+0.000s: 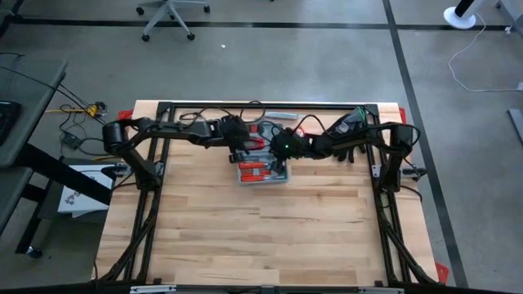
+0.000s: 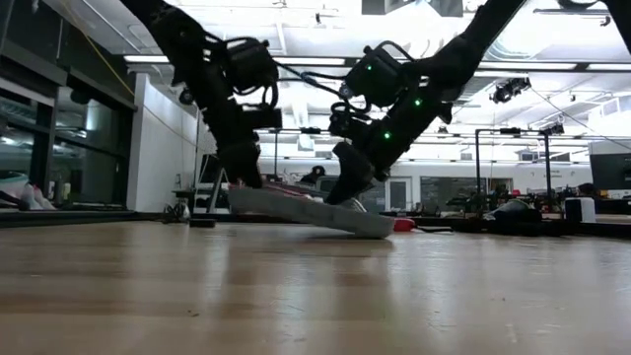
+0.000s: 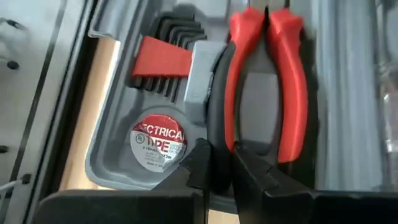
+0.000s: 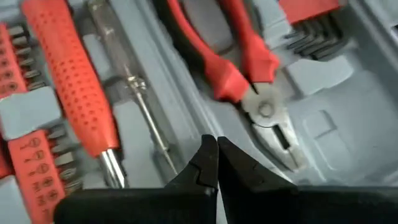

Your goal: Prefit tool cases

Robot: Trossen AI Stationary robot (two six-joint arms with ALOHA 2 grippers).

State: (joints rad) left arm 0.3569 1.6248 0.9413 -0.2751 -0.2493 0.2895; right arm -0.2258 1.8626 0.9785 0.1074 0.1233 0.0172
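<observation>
My left gripper [image 3: 216, 171] pinched on pliers [image 3: 267, 87] handle, open case [image 1: 263, 167] at table's twelve o'clock; right gripper [image 4: 216, 163] shut, empty, over case

Bright, even overhead light fills the high view, leaving only faint, soft shadows on the pale wood worktop [image 1: 261, 229]. In the low view the ceiling lights [image 2: 552, 30] blow out to white glare, both arms turn to near-silhouettes against them, and the near worktop is blurred with a dull sheen. Both wrist views are well lit but soft, the red pliers handles [image 3: 273, 81] slightly smeared and the clear-handled screwdriver [image 4: 134, 87] glinting.
</observation>
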